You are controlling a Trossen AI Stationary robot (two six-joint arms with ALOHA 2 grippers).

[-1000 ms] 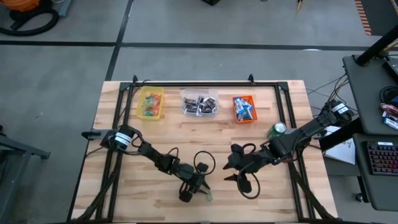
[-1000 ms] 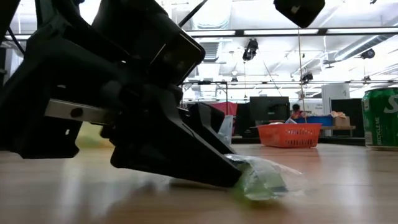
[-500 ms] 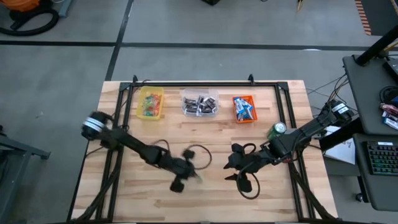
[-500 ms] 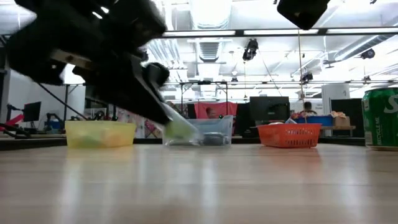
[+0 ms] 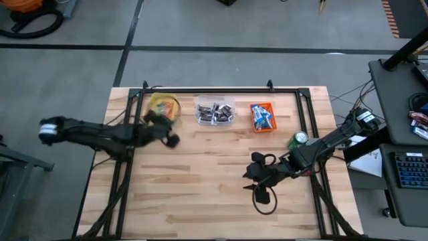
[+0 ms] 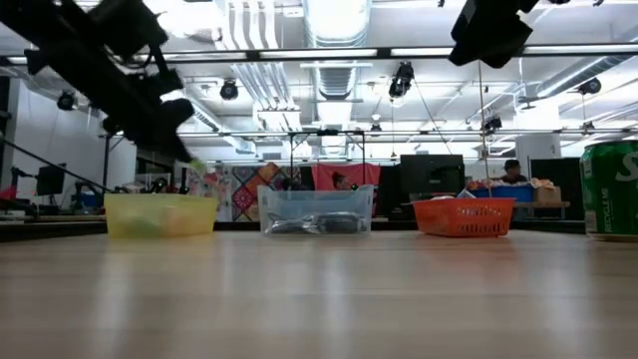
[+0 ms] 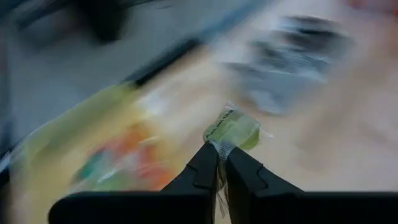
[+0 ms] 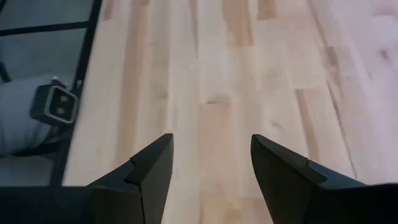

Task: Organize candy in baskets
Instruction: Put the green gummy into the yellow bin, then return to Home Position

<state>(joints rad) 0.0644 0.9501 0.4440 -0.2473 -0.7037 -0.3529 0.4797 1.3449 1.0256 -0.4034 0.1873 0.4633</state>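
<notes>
High view puts your left gripper (image 5: 155, 117) over the yellow basket (image 5: 163, 102) at the table's far left. Its fingers (image 7: 205, 168) are pinched on a green wrapped candy (image 7: 232, 129), held above that basket. Your right gripper (image 5: 254, 175) waits well above the wood right of centre, fingers (image 8: 149, 168) spread apart, holding nothing.

The whole table (image 5: 221, 167) is seen from high above, looking straight down. It is also seen from its own top, looking level across. The three bins (image 6: 314, 209) are shared by both. Close looks forward are given from each wrist.
</notes>
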